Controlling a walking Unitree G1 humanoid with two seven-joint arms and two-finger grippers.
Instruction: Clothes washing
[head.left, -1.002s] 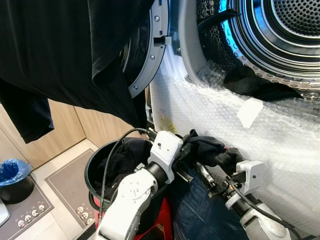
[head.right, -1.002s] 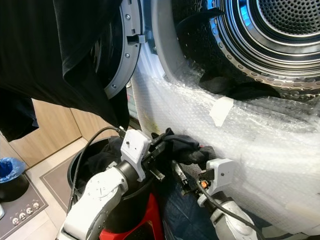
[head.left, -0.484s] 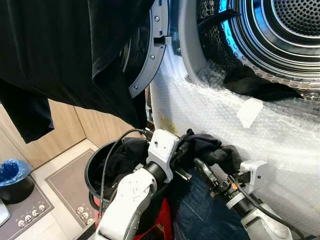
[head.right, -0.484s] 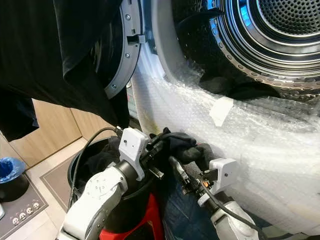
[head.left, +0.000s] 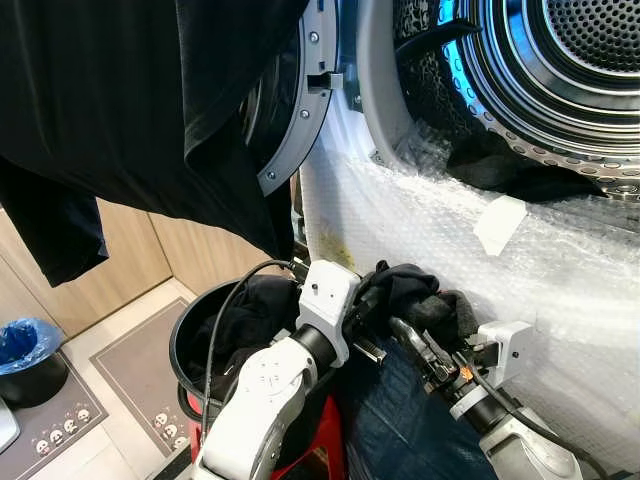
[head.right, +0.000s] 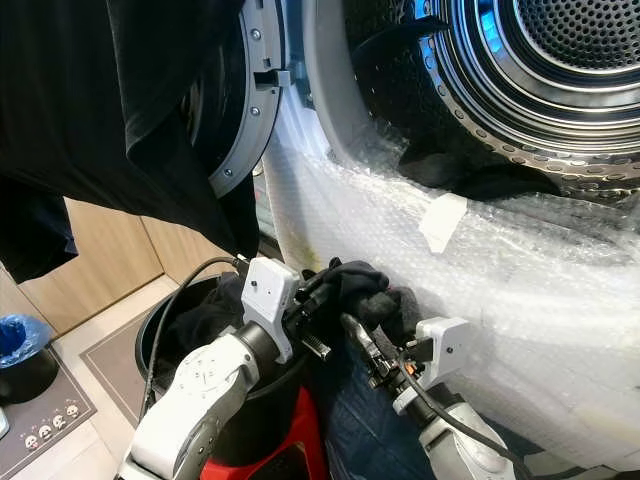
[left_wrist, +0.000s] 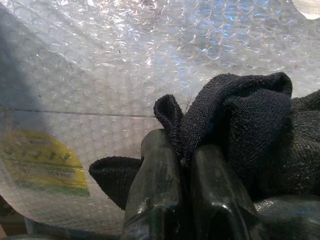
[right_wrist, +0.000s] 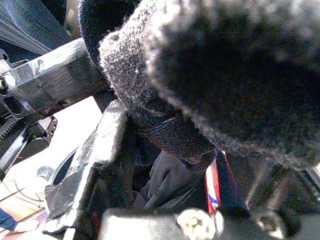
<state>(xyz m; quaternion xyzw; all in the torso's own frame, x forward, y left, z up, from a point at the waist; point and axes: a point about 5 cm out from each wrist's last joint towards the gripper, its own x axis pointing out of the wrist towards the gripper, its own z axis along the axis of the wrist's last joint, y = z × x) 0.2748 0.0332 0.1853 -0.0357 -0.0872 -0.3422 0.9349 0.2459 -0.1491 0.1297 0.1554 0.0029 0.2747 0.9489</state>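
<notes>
The left gripper (left_wrist: 182, 165) is pinching a fold of a dark knitted garment (head.left: 410, 295) between fingers pressed fully together, holding the bundle just in front of the bubble-wrapped white front of the washing machine (head.left: 560, 270), below the shiny perforated steel drum (head.left: 560, 70) and above the round black laundry bucket (head.left: 200, 335). The right gripper (head.left: 425, 350) is reaching up under the same bundle with its fingers spread apart; one finger is lying against the knit, though a firm hold is not evident. A black shirt (head.left: 130, 100) is hanging over the open door ring, and another dark piece (head.left: 500, 165) is lying in the drum mouth. To do this step well, the bundle probably needs gathering from below by the right gripper before the lift, so loose ends are not trailing against the bubble wrap or catching on the door rim. The rise should be going high enough to clear the lip before pushing the garment well inside.
</notes>
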